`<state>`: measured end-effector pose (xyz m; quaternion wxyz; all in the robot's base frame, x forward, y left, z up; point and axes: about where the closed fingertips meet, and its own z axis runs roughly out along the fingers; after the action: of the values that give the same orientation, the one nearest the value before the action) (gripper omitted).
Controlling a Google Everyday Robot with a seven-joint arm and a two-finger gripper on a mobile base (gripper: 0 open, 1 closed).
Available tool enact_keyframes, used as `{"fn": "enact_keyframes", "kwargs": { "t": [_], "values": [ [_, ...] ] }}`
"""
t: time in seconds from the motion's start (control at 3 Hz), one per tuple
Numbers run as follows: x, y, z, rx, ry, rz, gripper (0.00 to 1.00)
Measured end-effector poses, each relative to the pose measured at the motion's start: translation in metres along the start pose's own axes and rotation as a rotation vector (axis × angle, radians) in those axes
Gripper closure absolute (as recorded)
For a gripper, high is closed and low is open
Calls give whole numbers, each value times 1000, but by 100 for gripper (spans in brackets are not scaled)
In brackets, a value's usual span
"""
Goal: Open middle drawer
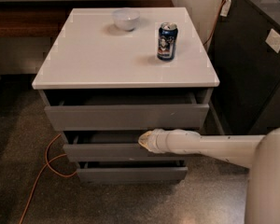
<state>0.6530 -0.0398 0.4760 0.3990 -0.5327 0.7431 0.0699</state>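
The middle drawer (107,152) is a long grey handleless front, second of three in a white-topped cabinet (84,73). It stands out a little, with a dark gap above its top edge. My gripper (144,140) is at the end of the white arm that reaches in from the right. It sits at the top edge of the middle drawer's front, right of centre, and its tip is at the gap. The tallest top drawer (126,116) is just above it and is also pulled out a little.
A blue soda can (167,41) and a white bowl (126,18) stand on the cabinet top. The narrow bottom drawer (130,174) is below. A dark cabinet (252,64) stands close on the right. An orange cable (42,171) lies on the floor at left.
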Motion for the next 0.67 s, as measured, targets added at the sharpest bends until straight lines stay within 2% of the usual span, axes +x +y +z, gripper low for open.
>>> {"fn": "enact_keyframes", "kwargs": {
  "t": [0.33,0.67],
  "values": [
    [-3,2,5,70,37,-91,100],
    [-2,4,10,103,61,-141,100]
  ]
}}
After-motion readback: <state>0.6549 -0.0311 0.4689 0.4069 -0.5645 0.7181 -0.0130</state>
